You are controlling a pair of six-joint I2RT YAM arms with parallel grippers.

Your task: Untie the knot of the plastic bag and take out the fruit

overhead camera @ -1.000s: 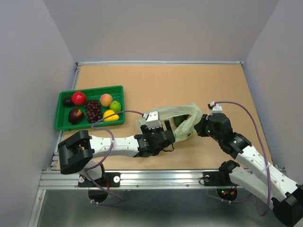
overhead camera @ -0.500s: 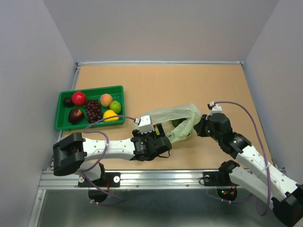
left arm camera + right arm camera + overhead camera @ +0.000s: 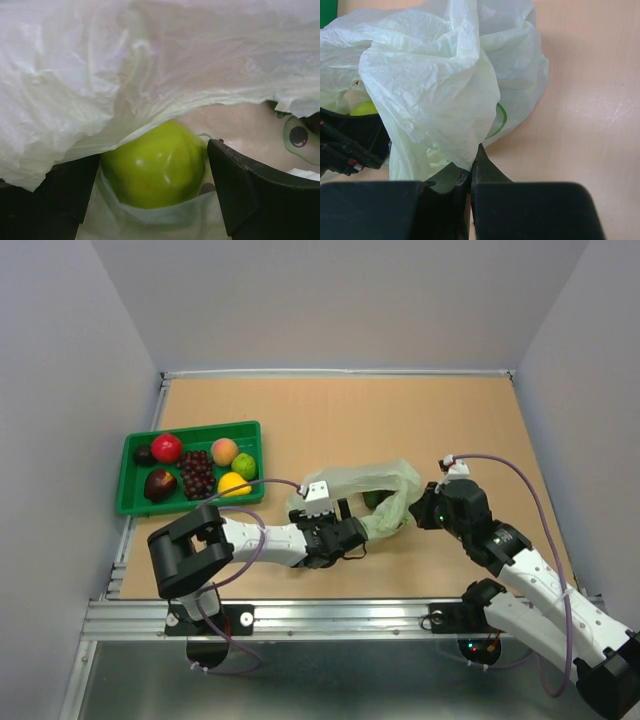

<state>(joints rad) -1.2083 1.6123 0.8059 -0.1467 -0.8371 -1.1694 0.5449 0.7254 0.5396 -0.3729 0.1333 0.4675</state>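
Note:
The pale green plastic bag (image 3: 385,483) lies crumpled mid-table with its mouth toward my left arm. No knot shows. My left gripper (image 3: 347,512) is at the mouth. In the left wrist view it (image 3: 152,172) is open, with a finger close on each side of a round lime-green fruit (image 3: 155,165) that sits under the bag's film (image 3: 100,75). My right gripper (image 3: 424,510) is shut on a fold of the bag's right side (image 3: 435,85) and holds it up, the jaws pinched together (image 3: 471,167).
A green tray (image 3: 135,504) stands at the left with a red apple (image 3: 166,447), purple grapes (image 3: 197,473), a peach (image 3: 224,451), a lime-green fruit (image 3: 244,465), a yellow fruit (image 3: 233,484) and dark red fruit (image 3: 160,484). Walls enclose the table.
My left gripper drew back to the left, out of the bag, then came forward again to the bag's mouth. The bag's top fold shifted. The right gripper kept its hold.

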